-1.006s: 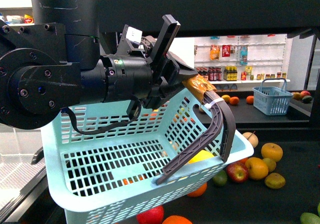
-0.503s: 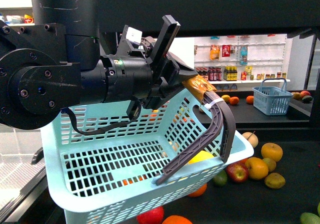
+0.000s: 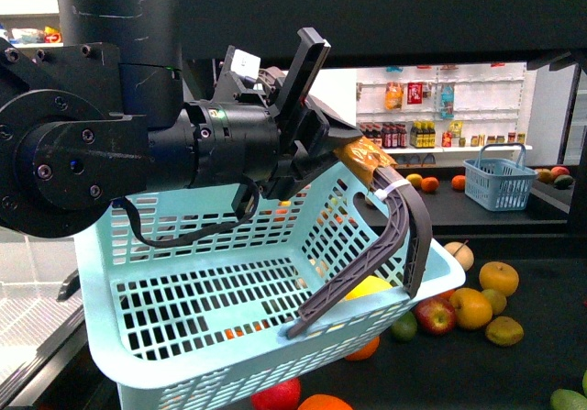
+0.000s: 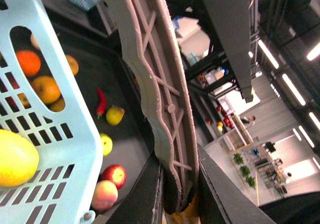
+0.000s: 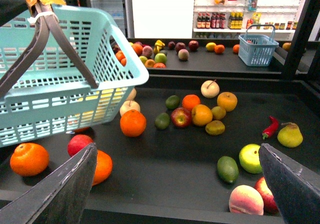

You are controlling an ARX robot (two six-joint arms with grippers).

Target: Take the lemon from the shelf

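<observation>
My left gripper (image 3: 353, 158) is shut on the grey basket handle (image 3: 404, 222) and holds the pale blue basket (image 3: 183, 337) tilted above the black shelf (image 3: 523, 373). In the left wrist view the handle (image 4: 155, 83) runs down between the shut jaws of the left gripper (image 4: 180, 194). The lemon (image 4: 15, 159), bright yellow and oval, lies against the basket's slotted wall. It also shows by the handle's foot (image 3: 371, 286) and as yellow through the slots (image 5: 102, 103). My right gripper (image 5: 175, 194) stands open over the shelf deck (image 5: 170, 159), with nothing between its fingers.
Loose fruit lies on the deck: oranges (image 5: 132, 123), a red apple (image 5: 181, 117), a green oval fruit (image 5: 227, 169), a peach (image 5: 246, 200), a red chili (image 5: 270, 127) and a pear (image 5: 290, 135). A blue basket (image 5: 258, 48) stands on the far deck.
</observation>
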